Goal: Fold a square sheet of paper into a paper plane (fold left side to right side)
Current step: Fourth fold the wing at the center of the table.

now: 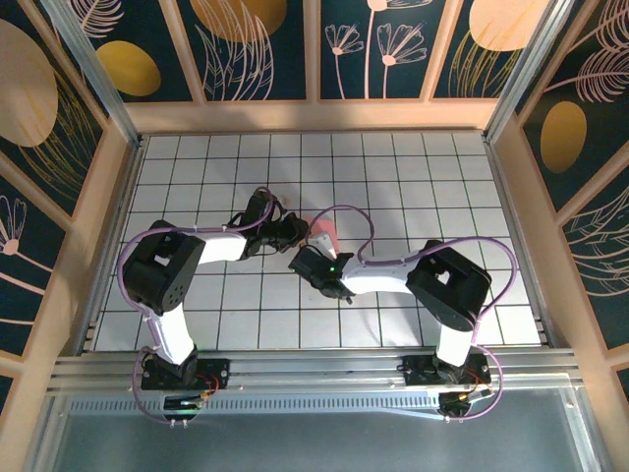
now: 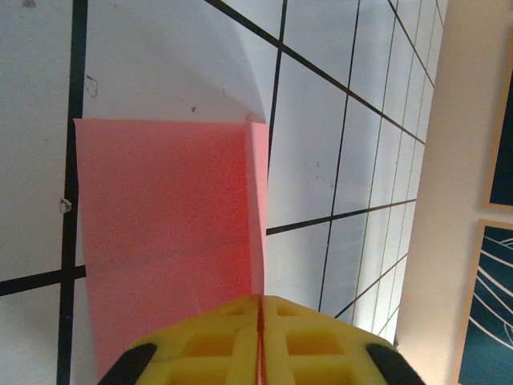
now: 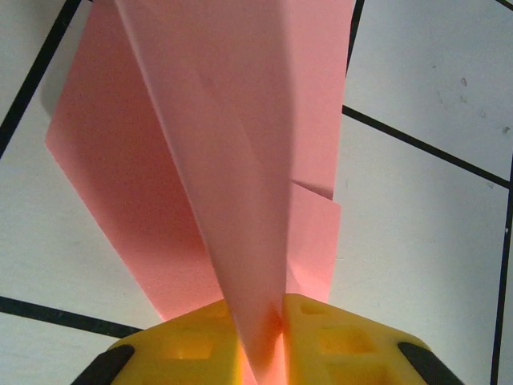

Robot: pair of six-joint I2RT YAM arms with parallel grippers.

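Observation:
The salmon-pink sheet of paper (image 1: 324, 236) lies partly folded at the middle of the grid table, between the two arms. In the left wrist view the sheet (image 2: 168, 233) spreads flat over the tiles with a narrow raised flap along its right edge. My left gripper (image 2: 260, 298) is shut on that edge, its yellow fingers (image 2: 200, 345) pressed together on a thin pink line. In the right wrist view the paper (image 3: 224, 120) rises as a lifted fold. My right gripper (image 3: 260, 321) is closing on that fold's lower end. From above, the left gripper (image 1: 293, 228) and right gripper (image 1: 305, 258) meet at the sheet.
The white grid table (image 1: 432, 187) has wooden walls (image 1: 314, 116) at the back and both sides. A metal rail (image 1: 314, 369) runs along the near edge by the arm bases. Purple cables (image 1: 344, 211) loop above the paper.

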